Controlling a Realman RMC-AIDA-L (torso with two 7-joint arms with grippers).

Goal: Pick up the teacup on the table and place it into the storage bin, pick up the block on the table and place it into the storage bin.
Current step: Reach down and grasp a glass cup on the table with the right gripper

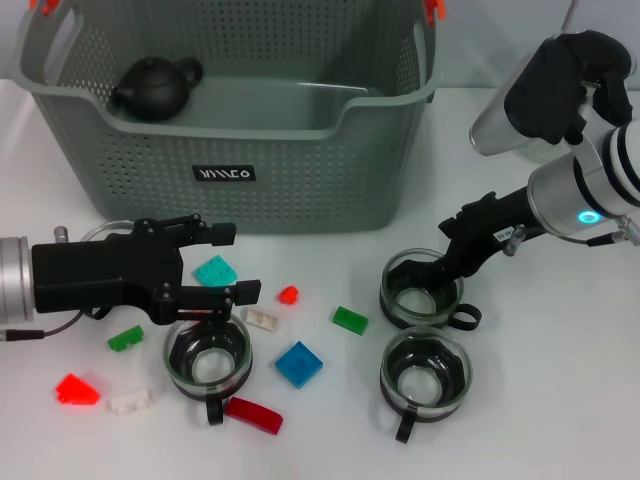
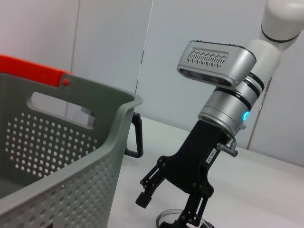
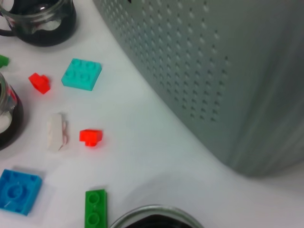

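The grey-green storage bin point(image 1: 300, 150) stands at the back, and its perforated wall point(image 3: 228, 71) also shows in the right wrist view. My left gripper point(image 1: 235, 262) is open, raised well above the table, with a teal block point(image 1: 215, 270) on the table showing between its fingers and a glass teacup point(image 1: 207, 355) just in front of it. My right gripper point(image 1: 432, 268) is open, reaching down at the rim of another teacup point(image 1: 420, 292). A third teacup point(image 1: 425, 372) stands in front of that one. The left wrist view shows the right gripper point(image 2: 166, 209) with its fingers apart above a cup rim point(image 2: 180, 221).
A black teapot point(image 1: 155, 88) lies inside the bin. Loose blocks are scattered between the cups: small red point(image 1: 288, 294), white point(image 1: 262, 318), green point(image 1: 349, 320), blue point(image 1: 299, 363), a long red one point(image 1: 252, 413), and green point(image 1: 125, 339), red point(image 1: 77, 388) and white point(image 1: 133, 401) at the left.
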